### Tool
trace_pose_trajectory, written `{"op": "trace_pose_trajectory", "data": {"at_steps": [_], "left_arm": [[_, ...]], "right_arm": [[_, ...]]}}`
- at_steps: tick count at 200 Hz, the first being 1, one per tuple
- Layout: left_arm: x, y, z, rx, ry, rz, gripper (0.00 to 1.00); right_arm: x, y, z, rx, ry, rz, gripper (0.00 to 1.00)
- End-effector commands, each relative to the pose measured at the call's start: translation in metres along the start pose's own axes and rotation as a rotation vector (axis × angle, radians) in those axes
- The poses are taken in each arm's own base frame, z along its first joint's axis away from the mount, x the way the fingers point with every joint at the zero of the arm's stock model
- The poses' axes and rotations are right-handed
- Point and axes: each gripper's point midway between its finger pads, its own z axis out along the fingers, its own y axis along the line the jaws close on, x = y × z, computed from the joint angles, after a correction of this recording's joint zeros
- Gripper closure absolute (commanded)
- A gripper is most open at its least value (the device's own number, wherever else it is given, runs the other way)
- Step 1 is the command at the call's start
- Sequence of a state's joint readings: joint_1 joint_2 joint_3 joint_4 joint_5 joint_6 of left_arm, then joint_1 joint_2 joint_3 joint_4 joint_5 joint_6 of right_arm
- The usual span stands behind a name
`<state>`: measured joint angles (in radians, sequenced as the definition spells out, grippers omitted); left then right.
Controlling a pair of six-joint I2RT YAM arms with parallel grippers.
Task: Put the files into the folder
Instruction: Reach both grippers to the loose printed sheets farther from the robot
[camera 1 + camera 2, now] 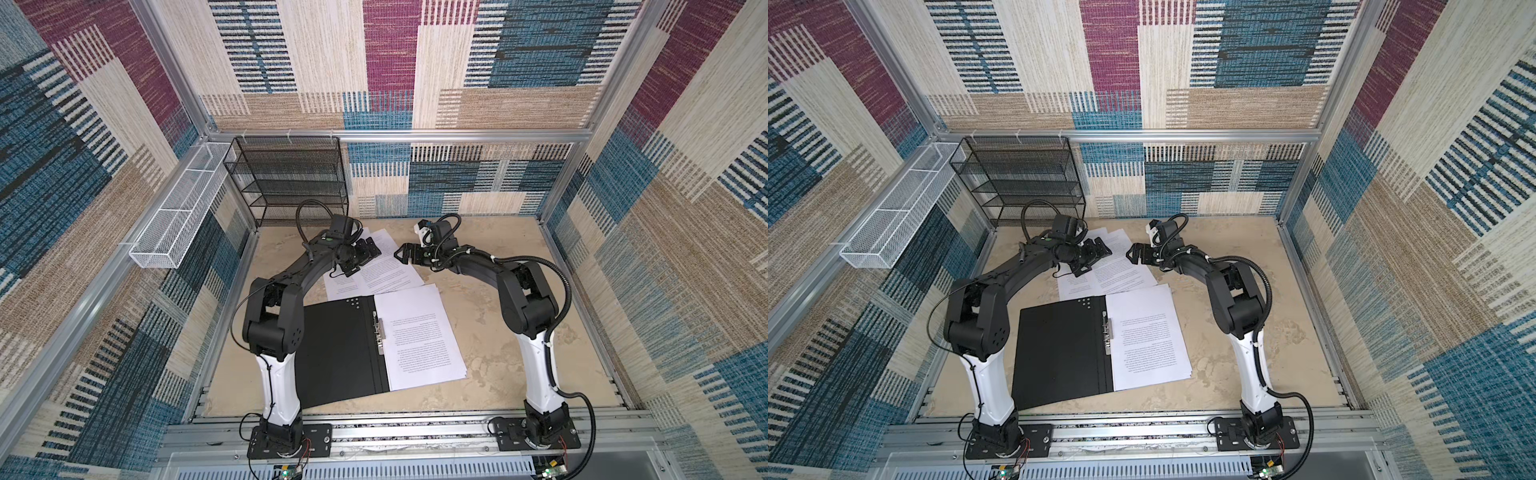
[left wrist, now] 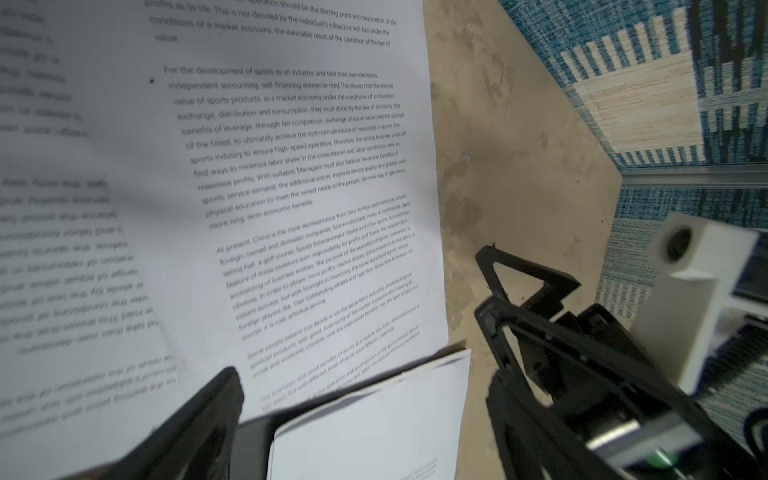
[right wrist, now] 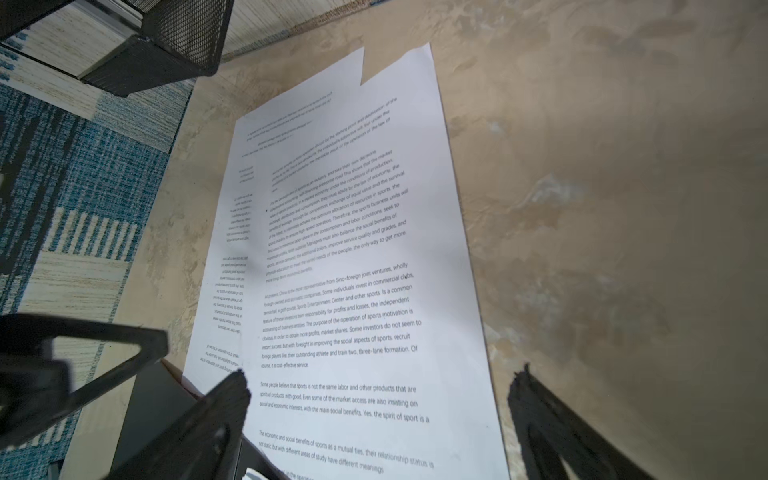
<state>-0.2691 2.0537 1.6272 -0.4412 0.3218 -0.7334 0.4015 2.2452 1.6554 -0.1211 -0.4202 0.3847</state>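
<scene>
Nearest the lens, the folder (image 1: pixel 340 353) was seen lying open and flat on the table (image 1: pixel 519 332), black inside upward. Its long axis ran from the front rail toward the back wall, tilted slightly. The metal spine clip (image 1: pixel 380 332) lay along that same line. On the right-hand leaf a squared stack of files (image 1: pixel 419 336) was laid, with the long side parallel to the spine (the left-hand leaf was bare).

Behind the folder, the loose files (image 1: pixel 382 270) were fanned out on the table. Their long axes were angled toward the black mesh rack (image 1: pixel 286 178), and their near edges met the folder's far edge.

Above these sheets the left gripper (image 1: pixel 368 257) and the right gripper (image 1: pixel 400 254) were held tip to tip, close but apart. Each pair of jaws was spread wide, and nothing was clamped in either. In the right wrist view the printed top sheet (image 3: pixel 353 270) was framed between the parted fingers (image 3: pixel 208 424).

A white mesh basket (image 1: pixel 174 224) was fixed to the left wall.
</scene>
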Motion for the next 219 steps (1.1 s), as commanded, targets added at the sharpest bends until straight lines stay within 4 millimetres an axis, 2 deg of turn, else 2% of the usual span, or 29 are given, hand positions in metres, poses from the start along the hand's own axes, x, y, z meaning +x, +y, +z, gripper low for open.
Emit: {"op": "trace_pose_trajectory", "data": {"at_steps": [1,29,76,100,135,199,219], "left_arm": [[-0.003,0.004,0.016,-0.012,0.04,0.045,0.08],[-0.002,0.018,0.035,-0.048,0.068,0.053,0.08],[0.003,0.042,0.052,-0.096,0.11,0.047,0.08],[0.008,0.051,0.063,-0.123,0.139,0.05,0.08],[0.016,0.064,0.074,-0.144,0.167,0.029,0.08],[0.018,0.069,0.075,-0.159,0.168,0.023,0.08],[0.019,0.07,0.076,-0.156,0.169,0.014,0.08]], "right_arm": [[0.006,0.004,0.007,-0.043,0.042,-0.017,0.0],[0.01,-0.001,0.012,-0.045,0.061,-0.015,0.0],[0.018,-0.014,0.022,-0.019,0.102,0.006,0.01],[0.025,-0.014,0.029,-0.05,0.136,0.024,0.01],[0.027,0.006,0.031,-0.168,0.171,0.058,0.01],[-0.006,0.039,0.004,-0.375,0.123,0.101,0.0],[-0.012,0.045,0.002,-0.448,0.121,0.102,0.0]]}}
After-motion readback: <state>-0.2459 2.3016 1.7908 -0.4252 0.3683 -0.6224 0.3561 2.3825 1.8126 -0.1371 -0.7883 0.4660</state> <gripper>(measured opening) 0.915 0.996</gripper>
